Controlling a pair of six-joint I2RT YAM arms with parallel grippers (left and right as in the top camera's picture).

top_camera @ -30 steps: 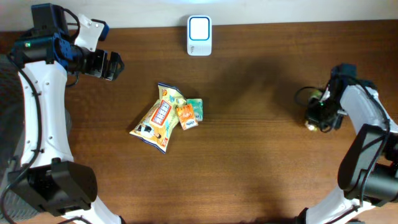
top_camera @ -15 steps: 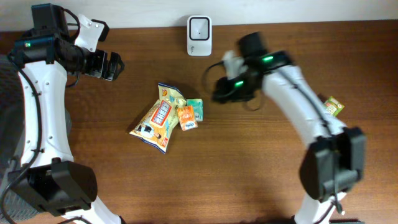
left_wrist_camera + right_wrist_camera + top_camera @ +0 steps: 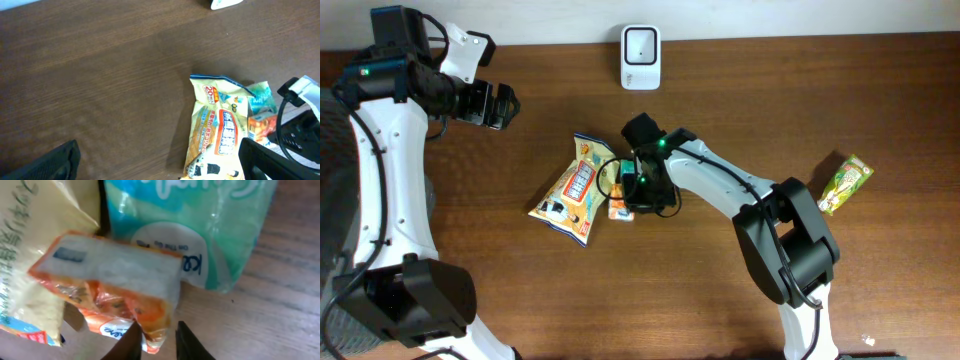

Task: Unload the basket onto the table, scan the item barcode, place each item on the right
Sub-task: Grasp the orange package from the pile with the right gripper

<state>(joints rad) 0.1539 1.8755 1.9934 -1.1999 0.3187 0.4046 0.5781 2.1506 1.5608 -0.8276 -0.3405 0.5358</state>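
The table (image 3: 720, 290) is brown wood with fine grain and a dull finish, the yellow bag (image 3: 573, 190), orange packet (image 3: 112, 287) and teal packet (image 3: 200, 225) are thin glossy plastic film, and the scanner (image 3: 640, 45) is smooth white plastic.

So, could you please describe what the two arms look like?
Both have white links and black joints, each with a green light. The left arm has a blue block near its wrist; the right arm has a black cable looping by its wrist. Jaws are black.

Overhead view looks straight down on the whole worktop (image 3: 740, 290). Left wrist view slants in from afar; right wrist view sits close. All share the packet pile (image 3: 590, 185).
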